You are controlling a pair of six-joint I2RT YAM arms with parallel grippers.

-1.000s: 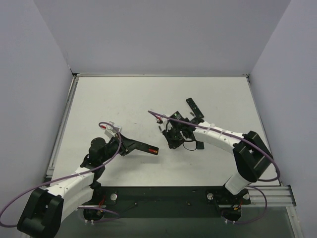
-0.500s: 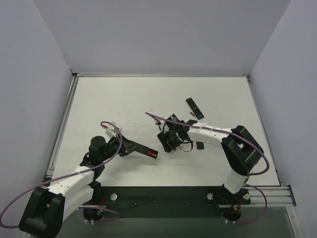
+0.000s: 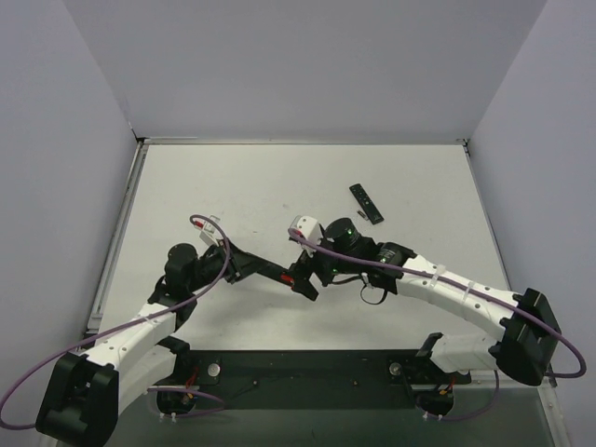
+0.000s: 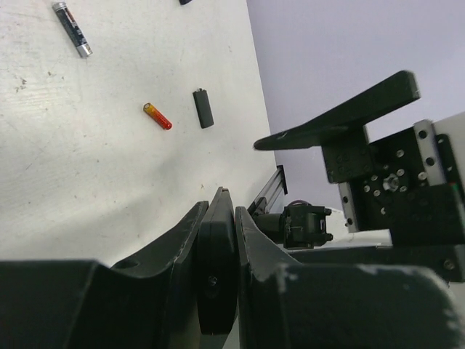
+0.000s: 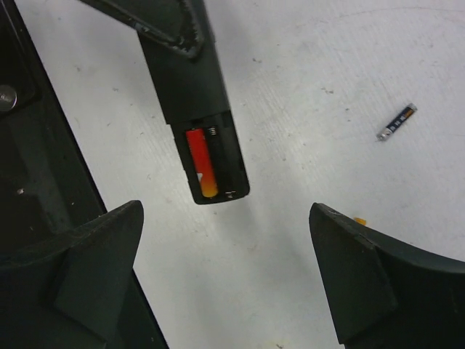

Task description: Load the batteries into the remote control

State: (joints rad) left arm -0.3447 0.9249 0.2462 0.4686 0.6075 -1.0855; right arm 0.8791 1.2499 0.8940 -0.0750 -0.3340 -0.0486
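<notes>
My left gripper [image 3: 244, 265] [image 4: 220, 209] is shut on the black remote control [image 3: 268, 272] [image 4: 216, 276] and holds it well above the table. The remote [image 5: 190, 80] shows its open compartment, with one red battery [image 5: 200, 163] lying in the left slot and the right slot bare. My right gripper [image 3: 303, 279] [image 5: 225, 251] stands wide open just past the remote's open end, with nothing between its fingers. Loose on the table lie a dark grey battery [image 5: 397, 122] [image 4: 73, 29] and a red battery [image 4: 158, 116].
A small black cover piece [image 4: 204, 108] lies beside the loose red battery. A second slim black remote [image 3: 366, 203] lies at the back right, with a tiny cell [image 3: 361, 214] next to it. Grey walls close the table [image 3: 233, 186] on three sides.
My right gripper has opened wide and swung left, from the table's middle to the remote's open end. The left arm has shifted the remote slightly.
</notes>
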